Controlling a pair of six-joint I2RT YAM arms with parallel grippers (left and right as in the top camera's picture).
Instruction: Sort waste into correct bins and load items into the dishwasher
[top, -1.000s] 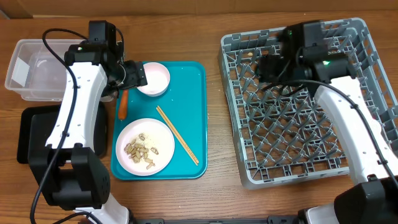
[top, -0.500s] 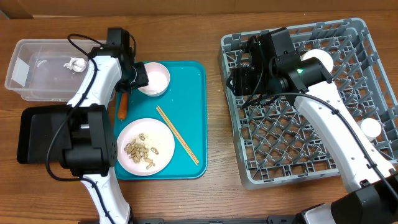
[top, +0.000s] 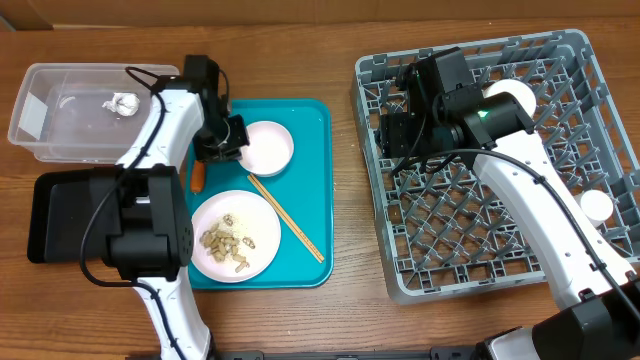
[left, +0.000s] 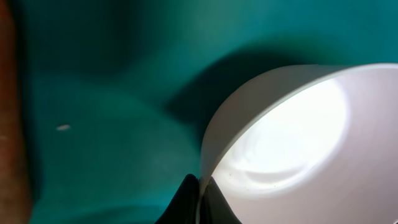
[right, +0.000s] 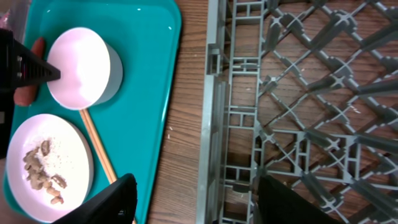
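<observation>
Toward the table's left edge, on the tray (top: 312, 170), we note the left claw (top: 227, 140) clenched on the bowl's (top: 270, 148) left rim. The rack (top: 470, 262) lies well right, beneath the right claw (right: 194, 186), which is spread wide.

I find a brown wood-grain table (top: 340, 310), evenly lit, with soft shadows. Beyond the table's far edge runs a paler tan strip (top: 300, 6); material undetermined.

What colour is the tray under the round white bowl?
Teal; the flat plastic tray shows best overhead.
</observation>
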